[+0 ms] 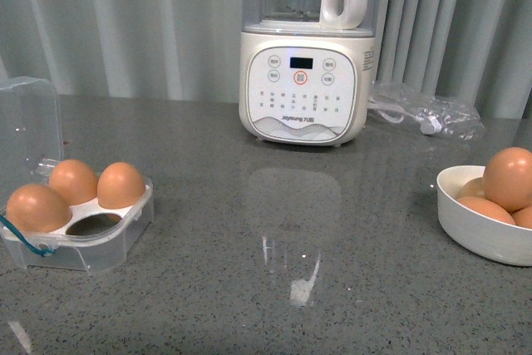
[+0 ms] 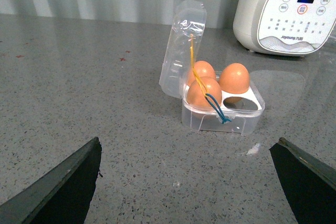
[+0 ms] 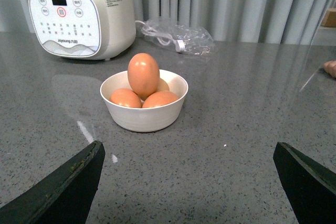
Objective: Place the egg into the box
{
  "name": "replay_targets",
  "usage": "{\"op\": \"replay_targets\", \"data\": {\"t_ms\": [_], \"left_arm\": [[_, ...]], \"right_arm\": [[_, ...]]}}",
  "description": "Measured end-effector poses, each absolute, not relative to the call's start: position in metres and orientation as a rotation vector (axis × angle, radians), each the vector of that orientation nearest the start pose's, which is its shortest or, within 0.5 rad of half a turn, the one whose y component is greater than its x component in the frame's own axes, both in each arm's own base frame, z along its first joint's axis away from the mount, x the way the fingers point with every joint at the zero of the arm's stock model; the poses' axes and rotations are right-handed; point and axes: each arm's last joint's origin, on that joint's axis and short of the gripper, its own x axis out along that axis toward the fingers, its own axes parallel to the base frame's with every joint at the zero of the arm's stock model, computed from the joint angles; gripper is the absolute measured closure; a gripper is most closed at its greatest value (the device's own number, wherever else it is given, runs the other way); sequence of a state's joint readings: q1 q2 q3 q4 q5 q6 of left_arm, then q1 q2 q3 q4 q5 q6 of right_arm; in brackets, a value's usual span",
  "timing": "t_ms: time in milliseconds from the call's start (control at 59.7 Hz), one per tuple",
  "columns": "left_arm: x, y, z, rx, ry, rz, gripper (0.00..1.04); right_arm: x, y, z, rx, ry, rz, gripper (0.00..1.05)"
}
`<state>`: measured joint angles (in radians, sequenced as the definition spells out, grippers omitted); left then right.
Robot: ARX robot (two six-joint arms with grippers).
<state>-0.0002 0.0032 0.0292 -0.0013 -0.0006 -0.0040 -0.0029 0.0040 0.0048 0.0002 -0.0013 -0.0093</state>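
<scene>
The clear plastic box (image 1: pixel 100 247) sits at the table's left with its lid up, a white tray and a blue-yellow cord. Three brown eggs fill three cells; the near right cell (image 1: pixel 90 224) is empty. It also shows in the left wrist view (image 2: pixel 223 119). A round white bowl (image 1: pixel 478 230) at the right holds several brown eggs; the top egg (image 1: pixel 509 177) stands highest and also shows in the right wrist view (image 3: pixel 143 75). My left gripper (image 2: pixel 191 182) is open and empty, short of the box. My right gripper (image 3: pixel 189 182) is open and empty, short of the bowl (image 3: pixel 144 119).
A white blender-type appliance (image 1: pixel 304 81) stands at the back centre. A crumpled clear plastic bag with a cord (image 1: pixel 424 112) lies to its right. Grey curtains hang behind the speckled grey table (image 1: pixel 291 288).
</scene>
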Motion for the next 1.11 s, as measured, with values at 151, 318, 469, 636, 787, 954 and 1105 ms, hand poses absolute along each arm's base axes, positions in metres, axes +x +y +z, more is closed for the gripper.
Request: {"op": "replay_targets", "data": {"t_ms": [151, 318, 469, 636, 787, 954, 1105], "left_arm": [[0.096, 0.0, 0.1731, -0.004, -0.025, 0.0, 0.07], [0.096, 0.0, 0.1731, -0.004, -0.025, 0.0, 0.07], [0.096, 0.0, 0.1731, -0.004, -0.025, 0.0, 0.07], [0.096, 0.0, 0.1731, -0.004, -0.025, 0.0, 0.07], [0.096, 0.0, 0.1731, -0.004, -0.025, 0.0, 0.07], [0.096, 0.0, 0.1731, -0.004, -0.025, 0.0, 0.07], [0.096, 0.0, 0.1731, -0.004, -0.025, 0.0, 0.07]], "right_arm": [[0.0977, -0.0002, 0.1648, -0.009, -0.001, -0.002, 0.07], [0.0977, -0.0002, 0.1648, -0.009, -0.001, -0.002, 0.07], [0.0977, -0.0002, 0.1648, -0.009, -0.001, -0.002, 0.07], [0.0977, -0.0002, 0.1648, -0.009, -0.001, -0.002, 0.07], [0.0977, -0.0002, 0.1648, -0.009, -0.001, -0.002, 0.07], [0.0976, -0.0002, 0.165, -0.009, -0.001, -0.002, 0.07], [0.0977, -0.0003, 0.1648, -0.009, -0.001, -0.002, 0.07]]}}
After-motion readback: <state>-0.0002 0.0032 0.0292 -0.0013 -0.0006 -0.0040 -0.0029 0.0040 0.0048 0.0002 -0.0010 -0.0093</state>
